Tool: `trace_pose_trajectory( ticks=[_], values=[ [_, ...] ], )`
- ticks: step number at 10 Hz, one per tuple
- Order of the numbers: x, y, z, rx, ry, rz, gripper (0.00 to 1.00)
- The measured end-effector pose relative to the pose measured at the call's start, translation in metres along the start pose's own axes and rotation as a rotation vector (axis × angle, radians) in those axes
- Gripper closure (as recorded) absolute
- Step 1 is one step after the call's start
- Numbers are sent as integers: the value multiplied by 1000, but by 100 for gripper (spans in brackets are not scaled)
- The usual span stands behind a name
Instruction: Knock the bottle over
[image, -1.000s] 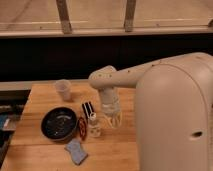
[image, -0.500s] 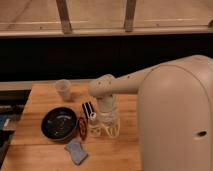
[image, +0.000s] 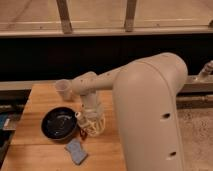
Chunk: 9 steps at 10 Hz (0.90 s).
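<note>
My gripper hangs from the arm over the wooden table, just right of the black bowl. A small whitish piece with a round white cap shows at the gripper's left edge, between gripper and bowl. It looks like the top of the bottle, and the gripper hides the rest of it. I cannot tell whether the bottle stands upright or leans. It sits right against the gripper.
A translucent plastic cup stands at the table's back, left of the arm. A blue cloth-like item lies near the front edge. A small red object lies at the gripper's lower left. The arm's big white body fills the right side.
The arm has swung left and the gripper has moved onto the spot where the bottle and the striped block stood. The striped block is now hidden behind the gripper.
</note>
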Motion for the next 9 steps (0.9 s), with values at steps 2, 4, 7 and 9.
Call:
trace_pose_trajectory(
  ticks=[2, 4, 7, 9],
  values=[
    [-36, 1, -30, 46, -49, -45, 100],
    [-60, -9, -55, 81, -102, -56, 100],
    [-74, -48, -86, 100, -199, 23, 100],
    [-75, -48, -85, 101, -199, 25, 93]
  ],
)
